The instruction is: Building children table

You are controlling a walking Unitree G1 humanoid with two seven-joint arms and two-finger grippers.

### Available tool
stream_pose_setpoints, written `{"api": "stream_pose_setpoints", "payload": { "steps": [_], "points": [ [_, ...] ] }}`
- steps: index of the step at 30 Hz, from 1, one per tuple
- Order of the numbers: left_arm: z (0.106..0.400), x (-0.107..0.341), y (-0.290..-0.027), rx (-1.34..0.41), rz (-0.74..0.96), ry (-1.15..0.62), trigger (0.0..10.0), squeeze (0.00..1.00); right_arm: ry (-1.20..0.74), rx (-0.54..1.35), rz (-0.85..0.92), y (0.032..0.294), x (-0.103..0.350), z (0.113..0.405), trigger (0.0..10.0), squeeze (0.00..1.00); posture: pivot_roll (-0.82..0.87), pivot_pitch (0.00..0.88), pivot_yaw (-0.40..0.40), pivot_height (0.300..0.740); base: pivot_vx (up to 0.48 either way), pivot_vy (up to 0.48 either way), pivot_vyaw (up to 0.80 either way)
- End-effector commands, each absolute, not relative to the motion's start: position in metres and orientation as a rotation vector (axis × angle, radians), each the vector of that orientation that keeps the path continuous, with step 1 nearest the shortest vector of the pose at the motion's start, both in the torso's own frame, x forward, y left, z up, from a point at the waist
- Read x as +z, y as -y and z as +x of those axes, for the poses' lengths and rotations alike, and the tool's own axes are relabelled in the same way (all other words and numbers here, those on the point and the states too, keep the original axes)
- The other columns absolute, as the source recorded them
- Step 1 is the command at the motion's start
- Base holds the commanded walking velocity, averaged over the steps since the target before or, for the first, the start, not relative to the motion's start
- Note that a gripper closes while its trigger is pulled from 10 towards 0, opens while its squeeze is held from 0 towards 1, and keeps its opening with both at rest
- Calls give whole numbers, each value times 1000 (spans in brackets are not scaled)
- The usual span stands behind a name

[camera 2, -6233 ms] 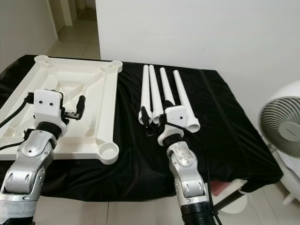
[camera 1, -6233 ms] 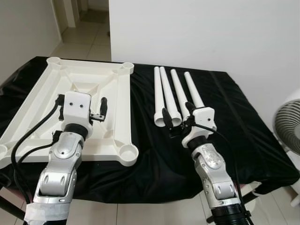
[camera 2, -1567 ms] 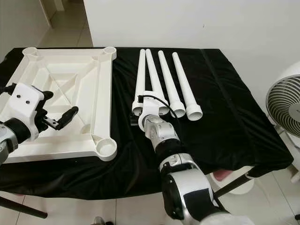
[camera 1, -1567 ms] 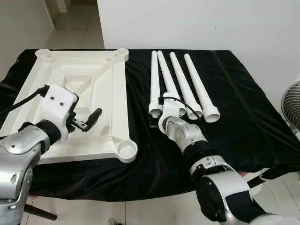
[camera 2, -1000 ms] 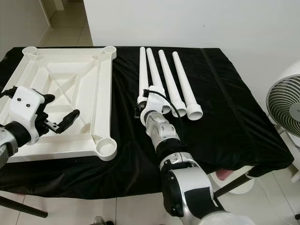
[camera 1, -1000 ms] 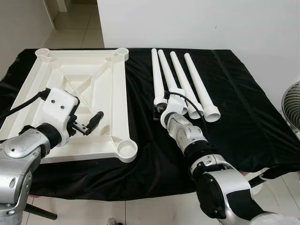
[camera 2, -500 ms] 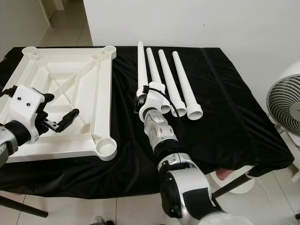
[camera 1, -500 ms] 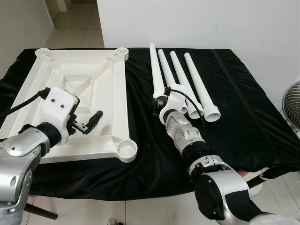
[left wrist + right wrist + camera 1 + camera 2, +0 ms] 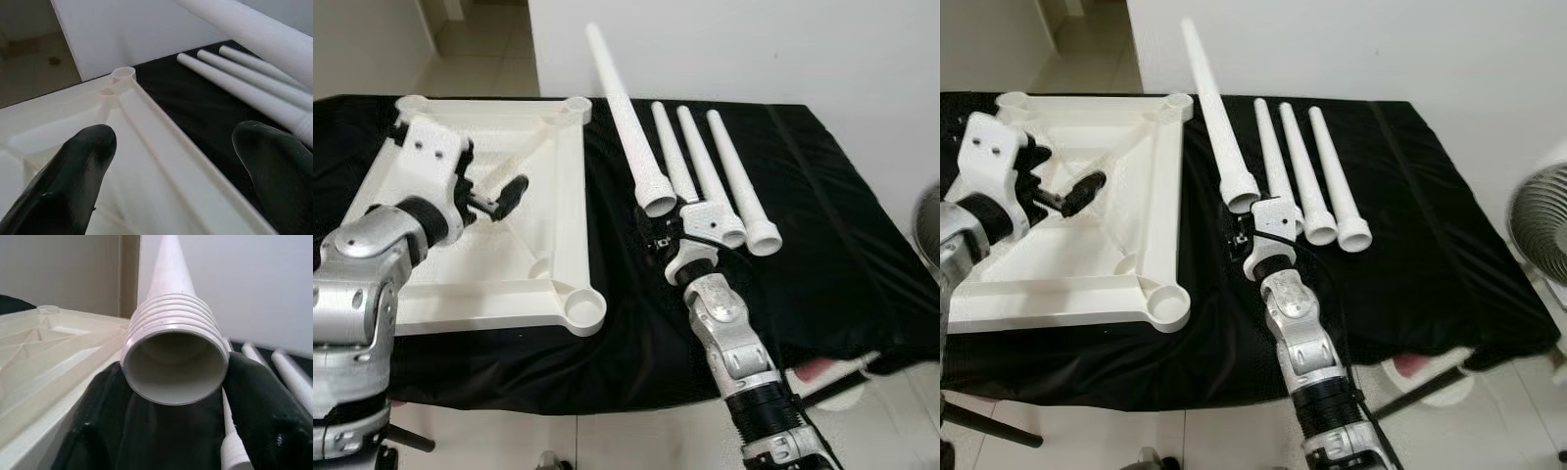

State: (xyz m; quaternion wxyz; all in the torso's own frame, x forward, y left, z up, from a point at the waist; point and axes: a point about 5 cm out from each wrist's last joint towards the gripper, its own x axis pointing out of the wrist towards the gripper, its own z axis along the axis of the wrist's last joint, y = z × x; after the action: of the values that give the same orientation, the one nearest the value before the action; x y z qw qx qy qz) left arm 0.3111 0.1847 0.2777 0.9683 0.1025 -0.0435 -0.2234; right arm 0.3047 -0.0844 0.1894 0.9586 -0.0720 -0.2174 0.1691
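Observation:
The white tabletop [image 9: 563, 201] lies upside down on the left of the black-covered table, with a round leg socket [image 9: 582, 307] at its near right corner. My right gripper [image 9: 656, 225] is shut on a white table leg [image 9: 625, 122] near its threaded end [image 9: 173, 357]. That leg is off the cloth and its thin tip tilts up toward the wall. Three more legs [image 9: 707, 162] lie side by side to its right. Above the tabletop's inner ribs hovers my left gripper [image 9: 501, 194], open, with nothing between its fingers [image 9: 73, 171].
A white fan [image 9: 1540, 235] stands off the table's right side. The white wall runs close behind the table. The black cloth [image 9: 842, 255] hangs over the near edge, with tiled floor below. A far corner socket [image 9: 122, 74] of the tabletop lies beyond the left fingers.
The right gripper has lifted the leftmost leg off the cloth, with its thin end swung up. The left gripper has moved farther in over the tabletop. The camera has shifted too.

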Motion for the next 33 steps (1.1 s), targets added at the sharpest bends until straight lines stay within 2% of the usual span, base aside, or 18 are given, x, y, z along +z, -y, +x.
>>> {"api": "stream_pose_setpoints", "payload": {
  "steps": [1,4,5,7,11,12,13,14,18,33],
  "points": [
    [320,279,-189,-271,102,78,10000,0,511,401,-209,80,192,294,10000,0,23,100,15,740,0,0,0],
    [326,283,-178,-324,4,66,10000,0,527,440,-270,80,188,284,10000,0,23,99,15,740,0,0,0],
    [327,285,-171,-368,-45,67,10000,1000,532,456,-292,80,187,280,10000,0,25,98,16,740,0,0,0],
    [327,285,-171,-368,-45,67,10000,1000,532,456,-292,80,187,280,10000,0,25,98,16,740,0,0,0],
    [331,300,-152,-527,-266,72,10000,1000,544,495,-340,75,185,270,10000,0,24,101,19,740,0,0,0],
    [331,300,-152,-527,-266,72,10000,1000,544,495,-340,75,185,270,10000,0,24,101,19,740,0,0,0],
    [331,304,-149,-573,-328,68,10000,0,554,501,-349,73,186,269,10000,0,25,101,19,740,0,0,0],
    [331,308,-146,-619,-393,65,10000,0,567,511,-354,70,187,267,10000,0,26,101,19,740,0,0,0],
    [334,310,-142,-663,-478,21,10000,0,607,537,-378,64,190,264,10000,0,28,100,20,740,0,0,0],
    [344,297,-134,-573,-473,-131,10000,0,705,592,-464,54,195,254,10000,0,31,98,26,740,0,0,0]
  ]
}}
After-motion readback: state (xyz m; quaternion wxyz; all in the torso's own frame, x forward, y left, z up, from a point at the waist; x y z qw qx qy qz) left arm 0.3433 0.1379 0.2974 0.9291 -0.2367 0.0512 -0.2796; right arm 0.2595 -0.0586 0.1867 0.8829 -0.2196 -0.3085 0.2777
